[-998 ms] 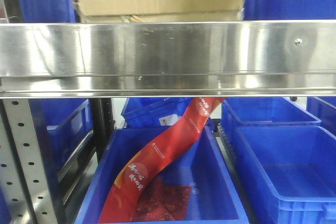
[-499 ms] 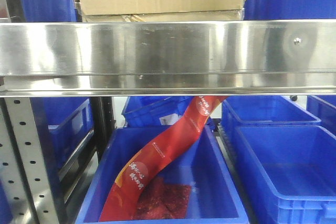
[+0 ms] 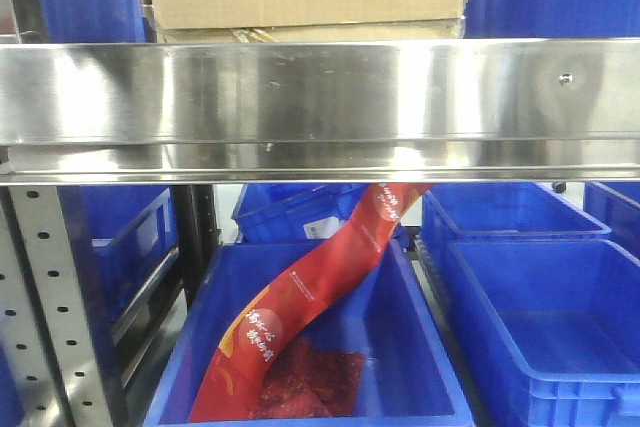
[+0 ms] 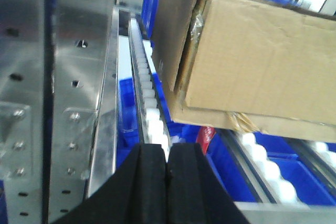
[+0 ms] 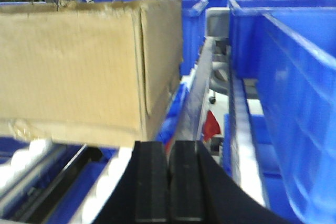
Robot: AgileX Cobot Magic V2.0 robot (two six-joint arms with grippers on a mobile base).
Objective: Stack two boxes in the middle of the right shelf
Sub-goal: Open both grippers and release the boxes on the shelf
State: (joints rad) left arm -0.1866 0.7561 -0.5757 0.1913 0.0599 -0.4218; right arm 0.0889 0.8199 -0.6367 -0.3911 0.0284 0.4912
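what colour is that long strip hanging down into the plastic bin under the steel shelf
Red with white lettering, best seen in the front-facing view: the long glossy strip.

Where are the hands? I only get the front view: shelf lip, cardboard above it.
Observer: Both are outside your frame. The left hand is shut and empty, just short of the upper box.
Operator: Right one?
Observer: The right hand is also shut, holding nothing, with the box corner ahead to its left.
Operator: What's the stack sitting on?
Observer: The lower box rests on white rollers, seen from the left wrist.
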